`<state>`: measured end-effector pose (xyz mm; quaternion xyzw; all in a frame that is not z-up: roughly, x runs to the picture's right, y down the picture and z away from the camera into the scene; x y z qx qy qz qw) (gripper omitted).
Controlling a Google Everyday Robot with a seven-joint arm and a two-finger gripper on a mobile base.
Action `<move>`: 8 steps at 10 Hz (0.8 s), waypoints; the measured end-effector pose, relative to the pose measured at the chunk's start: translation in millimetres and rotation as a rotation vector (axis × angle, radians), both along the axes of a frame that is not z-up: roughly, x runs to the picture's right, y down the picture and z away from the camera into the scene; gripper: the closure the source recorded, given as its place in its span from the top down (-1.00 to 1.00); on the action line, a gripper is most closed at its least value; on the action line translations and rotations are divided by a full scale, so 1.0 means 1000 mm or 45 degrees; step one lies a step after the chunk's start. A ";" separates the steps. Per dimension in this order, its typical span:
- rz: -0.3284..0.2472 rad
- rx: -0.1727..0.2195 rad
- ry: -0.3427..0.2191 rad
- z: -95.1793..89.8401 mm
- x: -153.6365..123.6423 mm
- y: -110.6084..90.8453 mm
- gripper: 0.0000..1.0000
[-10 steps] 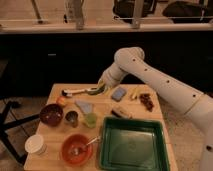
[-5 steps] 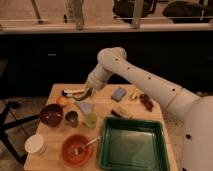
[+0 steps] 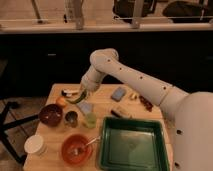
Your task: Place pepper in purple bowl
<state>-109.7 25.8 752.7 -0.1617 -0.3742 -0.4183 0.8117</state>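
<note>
My gripper (image 3: 81, 93) hangs above the left part of the wooden table (image 3: 107, 107), at the end of the white arm. It is shut on the pepper (image 3: 76, 99), a slim dark green curved piece that sticks out below and to the left of the gripper, held above the table. The purple bowl (image 3: 51, 114) stands at the table's left edge, below and to the left of the gripper. The pepper is apart from the bowl, up and to its right.
An orange bowl with a spoon (image 3: 76, 148) and a white cup (image 3: 36, 145) stand at the front left. A green tray (image 3: 132, 145) fills the front right. A small dark cup (image 3: 71, 118), a green cup (image 3: 90, 120), an orange fruit (image 3: 61, 101), a blue sponge (image 3: 119, 93) and a dark red cluster (image 3: 146, 102) lie around.
The arm has swung left across the table, carrying the pepper from the middle back toward the left side, nearer the purple bowl.
</note>
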 end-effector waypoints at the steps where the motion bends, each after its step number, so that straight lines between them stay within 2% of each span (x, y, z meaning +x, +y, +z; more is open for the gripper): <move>1: -0.001 0.000 -0.001 0.000 -0.001 0.000 -1.00; 6: 0.000 -0.005 0.002 0.001 0.000 0.000 -1.00; 8: -0.064 -0.003 -0.034 0.005 -0.015 0.000 -1.00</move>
